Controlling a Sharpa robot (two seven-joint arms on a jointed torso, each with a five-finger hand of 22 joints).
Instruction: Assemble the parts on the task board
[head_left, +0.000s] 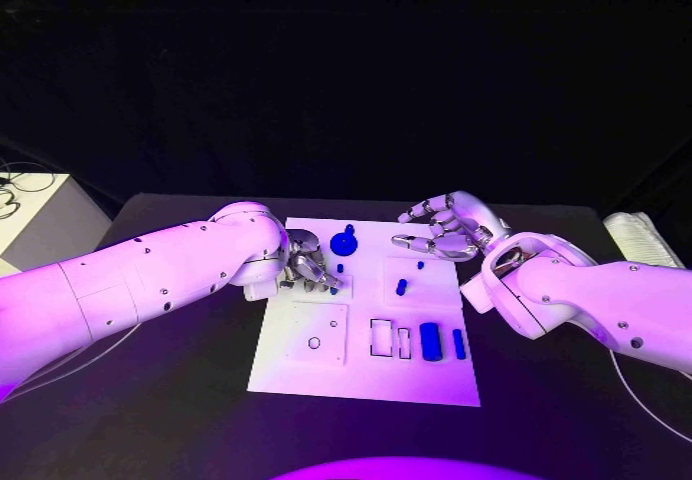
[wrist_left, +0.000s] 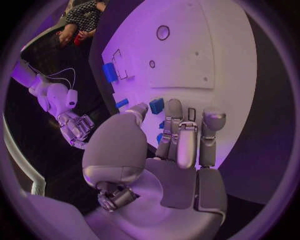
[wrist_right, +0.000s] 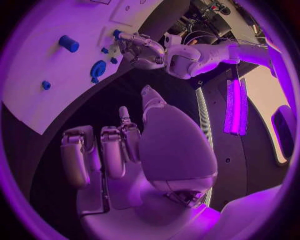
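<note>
The black desk (head_left: 173, 400) carries the white task board (head_left: 325, 370) at its middle, reaching from the far half of the desk towards the near edge. The left hand (head_left: 306, 266) rests over the board's left edge in its far half, fingers bent and pointing down onto the plate; in the left wrist view the fingertips (wrist_left: 174, 107) lie right at a small blue part (wrist_left: 156, 105), but whether they pinch it cannot be told. The right hand (head_left: 444, 228) hangs above the board's far right corner with fingers curled loosely and apart, holding nothing. Among the blue parts, a round knob-like piece (head_left: 343, 241) stands near the board's far edge, just beside the left hand. A thick cylinder (head_left: 430, 337) stands near the board's near right corner, with a slimmer blue bar (head_left: 459, 343) beside it towards the right edge. A short peg (head_left: 401, 287) sits mid-board on the right half, and a tiny stud (head_left: 420, 265) lies beyond it.
</note>
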